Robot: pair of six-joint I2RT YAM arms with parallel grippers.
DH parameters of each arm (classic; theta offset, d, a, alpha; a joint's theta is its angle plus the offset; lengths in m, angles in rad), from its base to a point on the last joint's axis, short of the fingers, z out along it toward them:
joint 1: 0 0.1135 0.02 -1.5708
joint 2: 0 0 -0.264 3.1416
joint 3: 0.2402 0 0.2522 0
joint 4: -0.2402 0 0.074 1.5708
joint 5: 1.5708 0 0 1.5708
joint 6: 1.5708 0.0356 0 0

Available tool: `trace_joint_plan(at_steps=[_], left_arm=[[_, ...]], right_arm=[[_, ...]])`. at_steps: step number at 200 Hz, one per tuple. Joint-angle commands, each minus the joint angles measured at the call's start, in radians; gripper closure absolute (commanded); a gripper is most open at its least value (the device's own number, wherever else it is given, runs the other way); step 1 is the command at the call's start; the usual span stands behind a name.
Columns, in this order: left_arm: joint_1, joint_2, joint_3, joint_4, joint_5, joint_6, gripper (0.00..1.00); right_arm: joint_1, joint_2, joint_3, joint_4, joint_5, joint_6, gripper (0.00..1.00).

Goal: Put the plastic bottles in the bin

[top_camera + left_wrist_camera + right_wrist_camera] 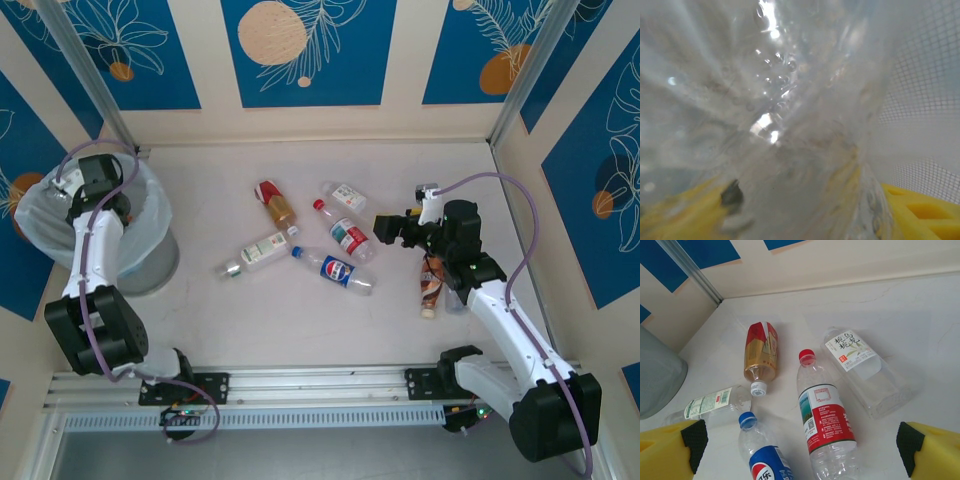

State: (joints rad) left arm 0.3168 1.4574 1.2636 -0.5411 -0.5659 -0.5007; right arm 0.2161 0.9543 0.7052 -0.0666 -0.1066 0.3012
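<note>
Over the bin (152,262), whose white bag drapes the rim, my left gripper (98,190) reaches down. In the left wrist view its yellow fingers (920,210) are shut on a clear plastic bottle (790,115) that blocks most of the sight. My right gripper (388,228) hangs open above the bottles lying on the table, with nothing between its fingers (675,447). Below it lie a red-white bottle (822,417), a blue Pepsi bottle (765,460), a red-gold bottle (760,352), a green-white bottle (710,402) and a clear white-labelled bottle (860,367).
A brown-labelled bottle (432,283) lies under my right forearm near the right wall. The grey bin side (657,375) stands left of the bottle cluster. Walls close off the back and both sides. Bare table lies in front of the bottles.
</note>
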Motion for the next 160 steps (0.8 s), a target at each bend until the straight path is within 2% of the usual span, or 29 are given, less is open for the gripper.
trace_joint_plan(at_steps=[1, 37, 58, 90, 133, 160], left_arm=[[0.002, 0.006, -0.035, -0.026, 0.037, -0.064, 0.41], [-0.019, -0.003, -0.049, -0.034, 0.06, -0.071, 0.35], [-0.027, -0.012, -0.047, -0.046, 0.061, -0.086, 0.24], [-0.027, -0.01, -0.024, -0.065, 0.053, -0.095, 0.15], [-0.027, -0.001, -0.001, -0.082, 0.04, -0.083, 0.11], [-0.03, -0.017, 0.002, -0.068, 0.097, -0.055, 0.07]], right_arm=[[0.006, 0.001, 0.022, -0.008, 0.012, -0.018, 0.01], [0.006, 0.007, 0.023, -0.01, 0.021, -0.019, 0.01], [0.008, 0.01, 0.023, -0.005, 0.022, -0.015, 0.01], [0.008, 0.015, 0.027, -0.003, 0.018, -0.015, 0.01], [0.008, 0.017, 0.033, -0.005, 0.021, -0.019, 0.01], [0.009, 0.019, 0.039, -0.007, 0.02, -0.012, 0.01]])
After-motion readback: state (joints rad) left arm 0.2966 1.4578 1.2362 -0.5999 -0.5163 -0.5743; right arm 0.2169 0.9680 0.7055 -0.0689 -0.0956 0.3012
